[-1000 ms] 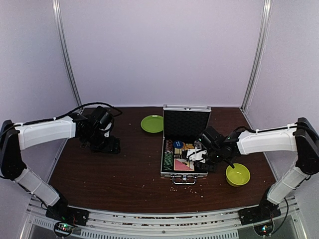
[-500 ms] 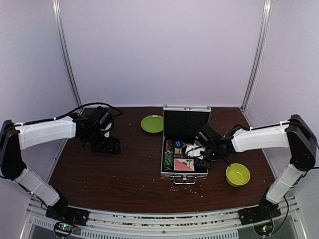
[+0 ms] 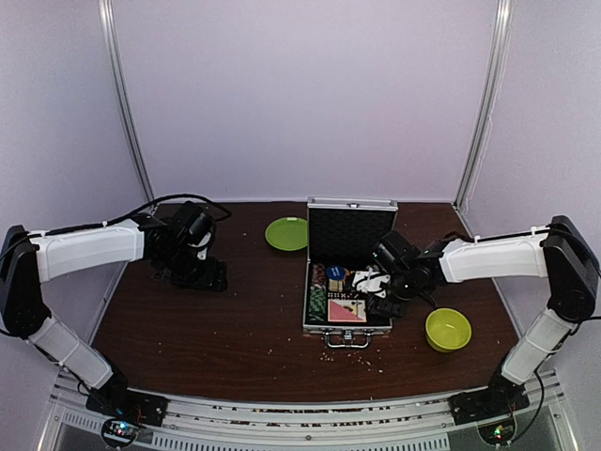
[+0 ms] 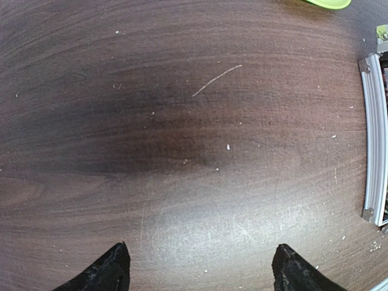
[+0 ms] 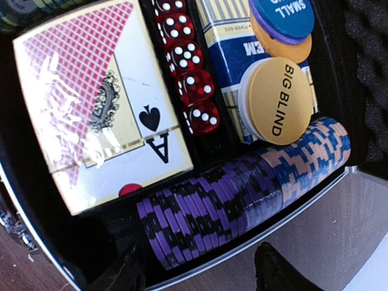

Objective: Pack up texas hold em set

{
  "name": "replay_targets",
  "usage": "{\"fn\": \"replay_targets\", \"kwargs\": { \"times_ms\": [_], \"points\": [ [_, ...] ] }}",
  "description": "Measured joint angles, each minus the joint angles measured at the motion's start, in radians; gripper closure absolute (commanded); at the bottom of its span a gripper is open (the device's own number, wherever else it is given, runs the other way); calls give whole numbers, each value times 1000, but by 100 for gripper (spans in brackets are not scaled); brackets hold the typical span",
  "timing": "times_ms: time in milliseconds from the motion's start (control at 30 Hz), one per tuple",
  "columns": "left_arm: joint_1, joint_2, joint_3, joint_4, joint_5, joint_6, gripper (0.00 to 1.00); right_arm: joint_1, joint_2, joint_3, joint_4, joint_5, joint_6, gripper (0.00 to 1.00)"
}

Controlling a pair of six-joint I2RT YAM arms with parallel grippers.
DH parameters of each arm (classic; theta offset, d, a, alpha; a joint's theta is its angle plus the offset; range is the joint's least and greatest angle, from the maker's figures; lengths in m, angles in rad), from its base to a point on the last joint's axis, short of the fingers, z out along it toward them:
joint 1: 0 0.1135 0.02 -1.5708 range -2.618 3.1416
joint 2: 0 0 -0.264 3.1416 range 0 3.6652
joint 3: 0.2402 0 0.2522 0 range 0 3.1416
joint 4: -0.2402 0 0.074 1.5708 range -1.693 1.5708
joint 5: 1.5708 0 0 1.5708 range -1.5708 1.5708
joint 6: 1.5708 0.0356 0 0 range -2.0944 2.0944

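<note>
The silver case point(image 3: 320, 329) lies open at table centre, its black-lined lid point(image 3: 352, 235) upright. In the right wrist view it holds a red-backed card deck point(image 5: 91, 103), a row of red dice point(image 5: 188, 66), a blue deck box point(image 5: 227, 48), a "BIG BLIND" disc point(image 5: 282, 100), a blue "SMALL" disc point(image 5: 282, 15) and rows of purple chips point(image 5: 212, 209) and blue chips point(image 5: 312, 148). My right gripper point(image 5: 197, 279) hovers over the case's right side point(image 3: 369, 289), open, straddling the purple chips without holding anything. My left gripper point(image 4: 200, 276) is open over bare table, far left of the case point(image 3: 205, 274).
A flat green plate point(image 3: 286, 233) lies behind and left of the case. A yellow-green bowl point(image 3: 448, 329) stands right of the case, close under the right arm. The case's silver rim point(image 4: 376, 139) shows at the left wrist view's right edge. Crumbs dot the brown table point(image 3: 235, 329).
My right gripper has shifted slightly toward the far side of the case and its jaws have widened. The left arm has not moved.
</note>
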State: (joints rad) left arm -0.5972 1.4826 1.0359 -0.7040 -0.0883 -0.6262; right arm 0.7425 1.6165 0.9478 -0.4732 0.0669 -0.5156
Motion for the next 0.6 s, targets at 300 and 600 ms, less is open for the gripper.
{"fn": "replay_targets", "kwargs": {
  "times_ms": [300, 600],
  "points": [
    [0, 0, 34, -67, -38, 99, 15, -10, -166, 3, -117, -91, -5, 33],
    [0, -87, 73, -63, -149, 278, 14, -219, -385, 67, -219, -245, 50, 25]
  ]
}}
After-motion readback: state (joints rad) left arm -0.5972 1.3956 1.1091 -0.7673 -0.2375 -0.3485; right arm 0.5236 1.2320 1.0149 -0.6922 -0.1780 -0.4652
